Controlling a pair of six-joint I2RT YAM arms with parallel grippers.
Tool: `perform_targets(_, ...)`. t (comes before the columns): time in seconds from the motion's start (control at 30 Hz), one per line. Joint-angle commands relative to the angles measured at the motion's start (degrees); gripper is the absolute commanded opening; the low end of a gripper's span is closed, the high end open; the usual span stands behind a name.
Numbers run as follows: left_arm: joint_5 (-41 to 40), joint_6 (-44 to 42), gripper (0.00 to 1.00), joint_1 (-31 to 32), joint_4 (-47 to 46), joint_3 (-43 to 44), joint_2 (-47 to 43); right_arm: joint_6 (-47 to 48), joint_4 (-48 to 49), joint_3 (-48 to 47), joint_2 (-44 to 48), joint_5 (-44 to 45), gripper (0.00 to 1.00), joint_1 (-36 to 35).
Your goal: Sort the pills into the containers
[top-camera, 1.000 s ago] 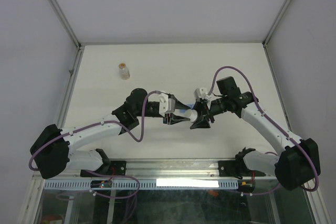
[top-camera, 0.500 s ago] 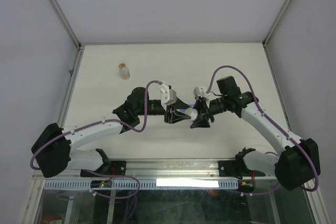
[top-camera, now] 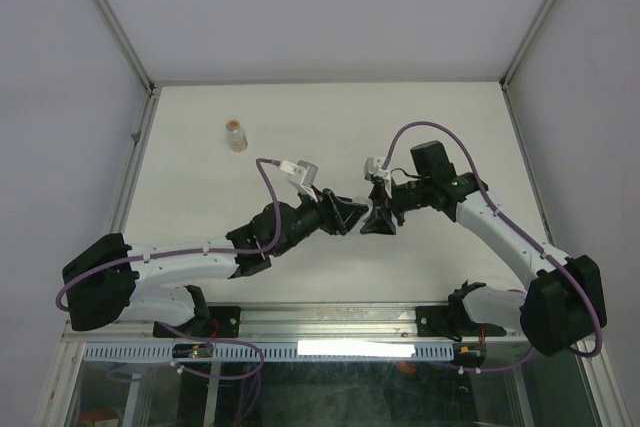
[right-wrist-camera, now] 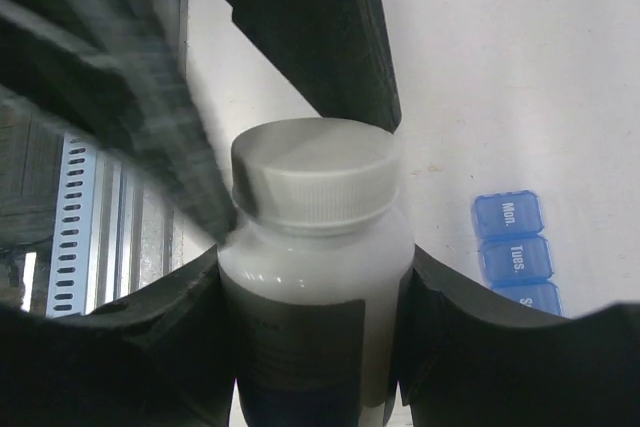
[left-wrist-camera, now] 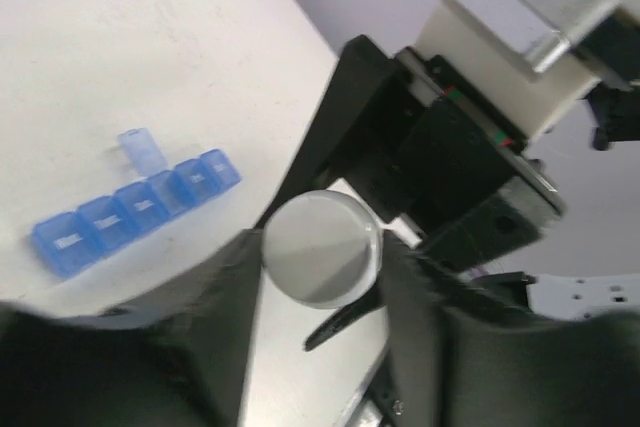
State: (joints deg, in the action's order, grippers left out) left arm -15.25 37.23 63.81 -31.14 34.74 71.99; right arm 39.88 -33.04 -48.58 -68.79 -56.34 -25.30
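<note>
right gripper (right-wrist-camera: 315, 347) clamped the white plastic bottle (right-wrist-camera: 315, 287) and left gripper (left-wrist-camera: 320, 259) was opening around its ribbed white cap (right-wrist-camera: 315, 172); risk was the bottle spinning in that grip or the cap popping abruptly, flinging pills wide of the blue translucent pill-organiser strip (left-wrist-camera: 130, 209) at 9 o'clock in left wrist view.

Soft, even light bathes the white table (top-camera: 300, 127); shadows fall faint, the left fingers (left-wrist-camera: 120, 347) loom blurred up close.

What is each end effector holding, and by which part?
The right end effector holds the white bottle by its body. The left end effector's fingers flank the cap; grip unclear.
</note>
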Motion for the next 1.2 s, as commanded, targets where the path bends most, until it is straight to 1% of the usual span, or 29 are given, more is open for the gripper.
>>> perform_targets(0.0,6.87,-5.83,0.72,0.82,-16.16,-3.35,-1.46,-0.66,2.85,-3.10,1.24,-1.95,0.00,0.35)
perform_targets(0.07,7.74,-10.75,0.92,0.87,-18.19,-7.00,-4.39,0.34,2.03,-3.19,1.34,-2.84,0.00,0.65)
perform_targets(0.1,8.44,-13.38,0.98,0.83,-19.28,-8.76,-5.99,0.57,1.83,-3.19,1.39,-3.16,0.00,0.76)
perform_targets(0.2,12.78,-20.89,0.99,-0.31,-23.12,-14.43,-10.35,1.40,1.06,-3.29,1.29,-4.02,0.00,0.95)
perform_targets(0.27,18.11,-25.79,0.99,-2.19,-22.25,-16.24,-12.69,2.24,0.30,-3.50,1.04,-4.85,0.00,0.94)
perform_targets(0.37,26.76,-42.11,0.98,-3.29,-20.59,-17.86,-14.31,5.66,-2.47,-3.69,1.00,-6.96,0.00,0.91)
perform_targets(0.4,28.55,-46.37,0.99,-3.38,-20.73,-18.33,-14.10,7.86,-3.59,-3.71,0.88,-7.88,0.00,0.95)
perform_targets(0.43,30.38,-48.43,0.99,-3.87,-20.93,-18.11,-13.60,9.39,-4.62,-3.71,0.87,-8.64,0.00,0.90)
perform_targets(0.47,32.99,-49.05,0.99,-5.08,-20.55,-17.17,-12.78,10.91,-5.41,-3.62,0.88,-9.10,0.00,0.88)
perform_targets(0.5,36.99,-48.32,0.99,-7.72,-20.10,-15.84,-11.69,11.95,-6.01,-3.48,0.88,-9.46,0.00,0.89)
perform_targets(0.57,43.01,-44.73,0.99,-11.60,-20.68,-12.90,-8.99,13.36,-6.60,-3.27,0.90,-9.62,0.00,0.90)
perform_targets(0.63,45.58,-42.61,0.99,-13.76,-21.55,-10.59,-6.17,14.32,-7.37,-3.28,0.86,-9.99,0.00,0.84)
perform_targets(0.77,48.20,-41.22,0.98,-14.41,-23.83,-8.18,-2.14,15.06,-7.85,-3.27,0.80,-10.05,0.00,0.81)
perform_targets(0.8,49.05,-40.97,0.96,-14.42,-24.09,-7.43,-1.16,15.13,-7.84,-3.30,0.65,-10.03,0.00,0.75)
perform_targets(0.93,53.43,-40.67,0.83,-14.49,-21.24,-3.88,2.23,15.23,-8.03,-3.46,0.40,-9.52,0.00,0.38)
perform_targets(0.97,54.02,-40.59,0.77,-14.47,-20.47,-3.02,2.88,15.23,-8.01,-3.41,0.40,-9.44,0.00,0.34)
perform_targets(1.17,54.96,-39.03,0.60,-14.48,-18.84,0.26,5.80,15.14,-7.92,-3.44,0.38,-9.27,0.00,0.16)
